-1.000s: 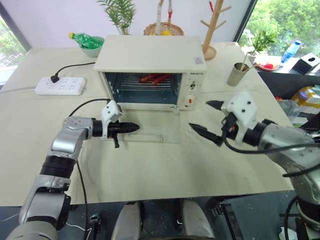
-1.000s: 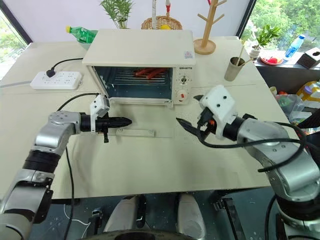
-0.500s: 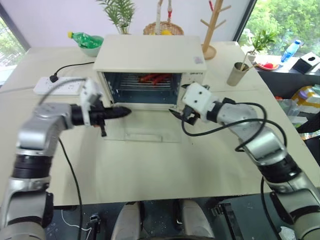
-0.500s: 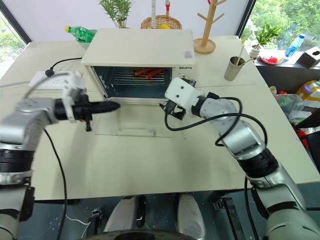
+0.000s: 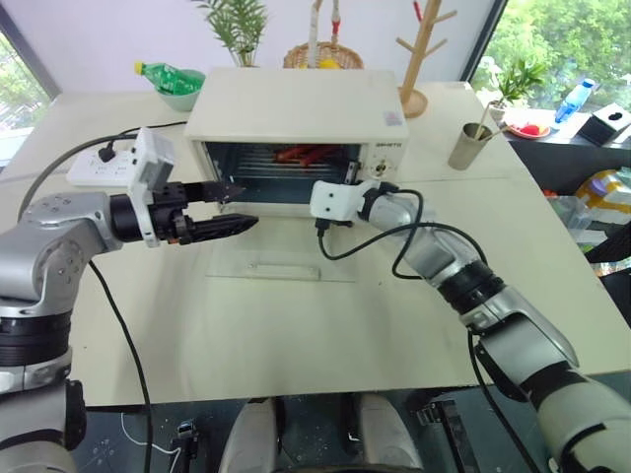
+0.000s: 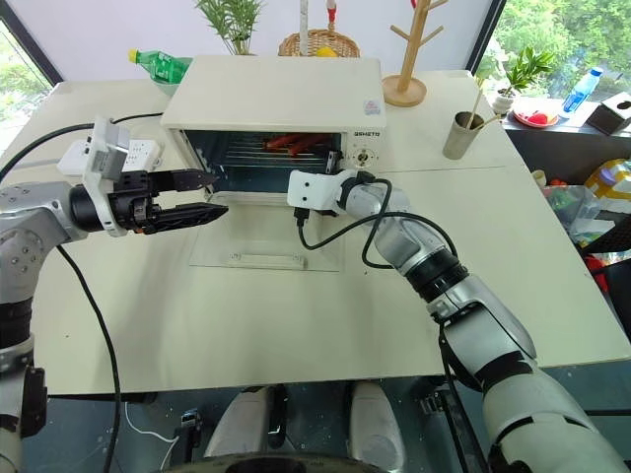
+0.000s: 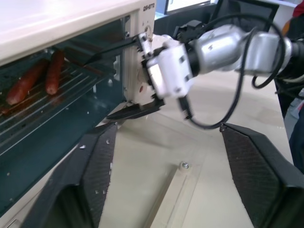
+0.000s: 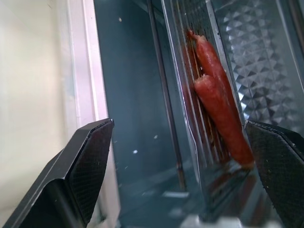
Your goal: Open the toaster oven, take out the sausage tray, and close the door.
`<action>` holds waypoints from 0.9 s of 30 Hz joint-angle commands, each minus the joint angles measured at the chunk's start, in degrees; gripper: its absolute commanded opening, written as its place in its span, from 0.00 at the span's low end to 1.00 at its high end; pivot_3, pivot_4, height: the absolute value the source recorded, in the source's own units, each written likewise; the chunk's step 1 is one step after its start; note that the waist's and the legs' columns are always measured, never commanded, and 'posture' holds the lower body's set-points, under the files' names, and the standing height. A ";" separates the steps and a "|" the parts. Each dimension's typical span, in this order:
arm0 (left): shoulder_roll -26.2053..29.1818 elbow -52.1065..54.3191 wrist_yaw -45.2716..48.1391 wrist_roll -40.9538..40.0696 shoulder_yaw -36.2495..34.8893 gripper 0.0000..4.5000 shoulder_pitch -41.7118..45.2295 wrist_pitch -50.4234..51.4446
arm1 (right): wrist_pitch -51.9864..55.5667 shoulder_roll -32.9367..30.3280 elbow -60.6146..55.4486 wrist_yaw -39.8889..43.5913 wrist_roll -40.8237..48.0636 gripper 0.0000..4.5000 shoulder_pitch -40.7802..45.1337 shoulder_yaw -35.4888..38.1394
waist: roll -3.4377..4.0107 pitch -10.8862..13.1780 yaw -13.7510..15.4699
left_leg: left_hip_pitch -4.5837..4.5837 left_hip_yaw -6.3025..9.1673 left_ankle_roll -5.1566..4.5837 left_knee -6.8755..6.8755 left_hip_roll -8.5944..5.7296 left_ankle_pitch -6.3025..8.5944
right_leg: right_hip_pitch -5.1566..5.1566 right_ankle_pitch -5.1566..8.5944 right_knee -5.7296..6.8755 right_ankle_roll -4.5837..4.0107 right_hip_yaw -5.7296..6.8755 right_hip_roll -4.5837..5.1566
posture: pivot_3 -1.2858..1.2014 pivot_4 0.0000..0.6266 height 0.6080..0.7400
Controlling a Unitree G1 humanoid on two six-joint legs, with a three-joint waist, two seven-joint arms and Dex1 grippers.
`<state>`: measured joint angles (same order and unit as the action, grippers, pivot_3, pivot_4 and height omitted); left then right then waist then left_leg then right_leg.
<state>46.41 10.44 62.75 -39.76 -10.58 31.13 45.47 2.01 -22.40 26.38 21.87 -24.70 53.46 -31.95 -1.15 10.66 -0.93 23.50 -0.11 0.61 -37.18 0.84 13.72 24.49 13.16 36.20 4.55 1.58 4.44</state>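
The cream-white toaster oven (image 5: 296, 103) stands mid-table. Its glass door (image 5: 281, 268) lies folded down flat on the table in front of it. Inside, on the rack, sits the sausage tray (image 8: 192, 102) with two red sausages (image 5: 304, 154). My right gripper (image 8: 178, 126) is open at the right part of the oven mouth, the tray's edge and the sausages between its fingers, not touched. Open and holding nothing, my left gripper (image 5: 240, 204) hovers above the door's left side, in front of the oven's left edge.
A white power strip (image 5: 104, 169) with a black cable lies to the left. Behind the oven are a green bottle (image 5: 168, 77), a plant and a basket. A wooden mug tree (image 5: 419, 59) and a cup of sticks (image 5: 470, 144) stand at the right.
My left gripper rose from the door's handle while shut and has now opened. My right arm reached forward and left, rolling, up to the oven mouth.
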 commanded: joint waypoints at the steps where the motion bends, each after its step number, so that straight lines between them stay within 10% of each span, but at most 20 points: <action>1: 1.81 1.94 -0.62 -1.72 -2.16 0.84 -0.71 0.85 | -3.25 1.82 4.16 -1.93 -2.25 1.00 2.66 0.79 | 0.00 0.00 -0.13 | 0.00 0.00 0.00 0.00 0.00 0.00 | 0.00 0.00 0.00 0.00 0.00 0.00 | 0.52 0.24 1.00; 3: 2.68 2.25 -0.43 -1.56 -2.04 0.99 -1.57 0.40 | -4.77 2.79 7.16 -3.22 -3.72 1.00 3.66 0.67 | 0.01 0.00 -0.18 | -0.01 0.00 0.00 0.02 0.00 0.00 | 0.00 0.00 0.00 0.00 0.00 0.00 | 0.52 0.24 1.00; 24: 2.55 1.62 -7.02 -1.17 -4.99 0.99 -2.90 -1.74 | -9.60 7.21 23.22 -15.15 -10.43 1.00 9.52 1.65 | 0.01 0.00 0.22 | -0.02 0.03 0.10 0.02 -0.09 -0.06 | -0.04 -0.01 0.02 -0.01 0.00 0.11 | 0.52 0.24 1.00; 27: 2.29 0.43 -7.00 -0.40 -4.16 1.00 -2.58 -2.49 | -9.79 7.61 24.15 -15.96 -10.90 0.81 9.40 1.54 | 0.01 0.00 0.20 | -0.03 0.03 0.11 0.02 -0.11 -0.06 | -0.04 -0.01 0.02 -0.01 0.00 0.12 | 0.52 0.24 1.00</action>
<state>48.50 11.00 55.81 -40.11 -14.29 27.67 44.13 -8.14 -14.38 50.02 7.48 -35.28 61.63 -31.88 -1.14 10.66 -0.73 23.47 -0.07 0.71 -37.16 0.73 13.66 24.46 13.16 36.21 4.54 1.58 4.56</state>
